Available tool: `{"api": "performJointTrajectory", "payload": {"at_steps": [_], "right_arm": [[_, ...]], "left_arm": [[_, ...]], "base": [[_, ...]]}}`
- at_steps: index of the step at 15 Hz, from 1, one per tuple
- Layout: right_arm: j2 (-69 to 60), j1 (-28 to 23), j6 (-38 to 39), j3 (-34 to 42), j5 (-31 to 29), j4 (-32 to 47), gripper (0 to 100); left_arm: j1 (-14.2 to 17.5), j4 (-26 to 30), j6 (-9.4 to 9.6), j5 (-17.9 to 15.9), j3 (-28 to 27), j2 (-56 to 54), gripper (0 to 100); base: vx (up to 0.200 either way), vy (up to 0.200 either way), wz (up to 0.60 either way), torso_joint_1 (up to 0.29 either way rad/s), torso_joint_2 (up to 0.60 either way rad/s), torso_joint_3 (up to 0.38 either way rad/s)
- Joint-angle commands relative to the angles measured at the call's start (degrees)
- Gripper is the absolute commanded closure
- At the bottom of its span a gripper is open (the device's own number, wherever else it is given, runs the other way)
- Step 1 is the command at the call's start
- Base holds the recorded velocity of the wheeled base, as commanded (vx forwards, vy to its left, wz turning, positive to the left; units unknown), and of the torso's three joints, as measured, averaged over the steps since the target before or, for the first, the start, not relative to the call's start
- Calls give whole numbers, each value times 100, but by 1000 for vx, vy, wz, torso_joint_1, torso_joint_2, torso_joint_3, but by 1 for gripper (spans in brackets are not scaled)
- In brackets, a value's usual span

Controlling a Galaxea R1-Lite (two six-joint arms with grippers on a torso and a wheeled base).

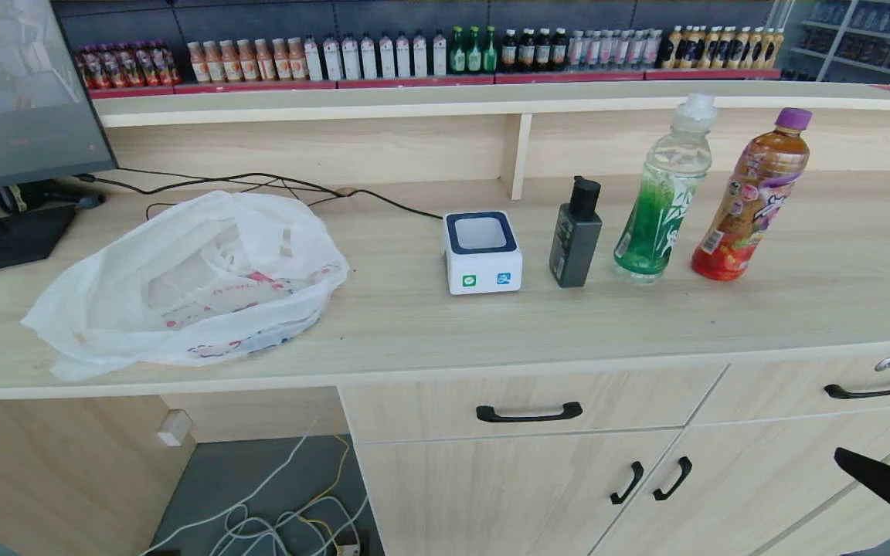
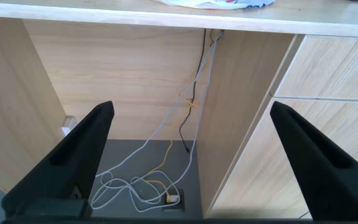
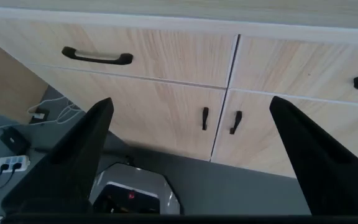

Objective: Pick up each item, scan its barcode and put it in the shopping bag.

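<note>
You have the dark pump bottle (image 1: 575,235), green bottle (image 1: 660,197) and purple-capped bottle (image 1: 754,197) standing in a row on the tabletop (image 1: 491,320), right of the white scanner (image 1: 482,253). The shopping bag (image 1: 190,286) lies open on its left. Your left gripper (image 2: 191,162) and right gripper (image 3: 191,162) sit above tabletop level, jaws spread wide and empty.

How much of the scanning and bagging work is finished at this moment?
Nothing looks done. The dark pump bottle, the green bottle and the orange bottle stand upright on the counter beside the scanner, outside the shopping bag. In hand: nothing; the left gripper and right gripper are open and empty, above counter level. Left: all three items.
</note>
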Motion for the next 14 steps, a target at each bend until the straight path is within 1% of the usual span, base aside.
{"api": "performJointTrajectory", "payload": {"at_steps": [1, 4, 5, 6, 9, 11, 14], "right_arm": [[824, 255, -3, -137, 17, -173, 0], [1667, 474, -3, -392, 17, -832, 0], [1993, 536, -3, -444, 17, -1263, 0], [2414, 589, -3, -506, 17, -1966, 0], [3205, 589, 14, -611, 17, -3407, 0], [3381, 589, 23, -629, -1, -3803, 0], [3443, 668, -47, -796, -10, -3891, 0]], "left_arm": [[1, 0, -1, 1, 0, 1, 0], [1, 0, -1, 1, 0, 1, 0], [1, 0, -1, 1, 0, 1, 0], [1, 0, -1, 1, 0, 1, 0], [1, 0, -1, 1, 0, 1, 0], [1, 0, -1, 1, 0, 1, 0], [1, 0, -1, 1, 0, 1, 0]], "base": [[0, 0, 0, 0, 0, 0], [0, 0, 0, 0, 0, 0], [0, 0, 0, 0, 0, 0], [0, 0, 0, 0, 0, 0], [0, 0, 0, 0, 0, 0], [0, 0, 0, 0, 0, 0], [0, 0, 0, 0, 0, 0]]}}
